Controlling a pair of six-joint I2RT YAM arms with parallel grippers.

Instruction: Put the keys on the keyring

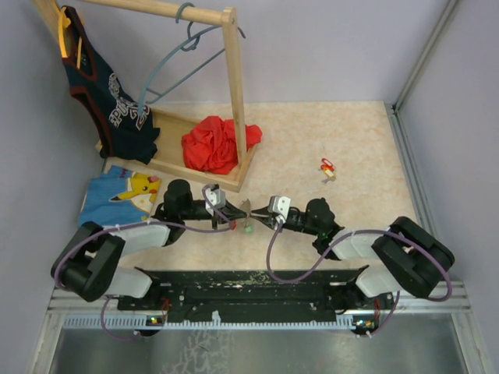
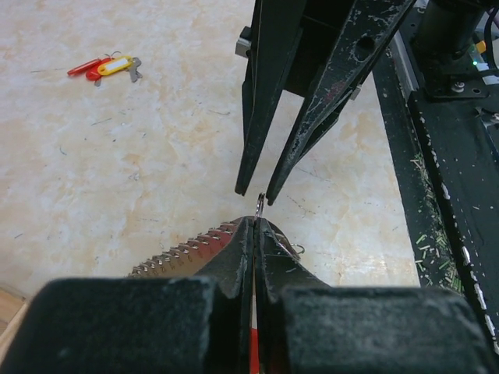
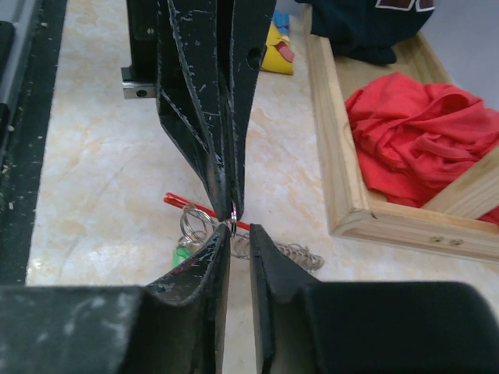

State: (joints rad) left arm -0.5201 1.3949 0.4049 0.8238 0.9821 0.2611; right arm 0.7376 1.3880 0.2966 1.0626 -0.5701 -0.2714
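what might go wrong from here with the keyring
1. The left gripper's shut jaws pinch only the edge of the thin grey metal wire keyring, so it may slip out.
2. The right gripper's jaws stand slightly apart close by that loop; a nudge could knock it loose.
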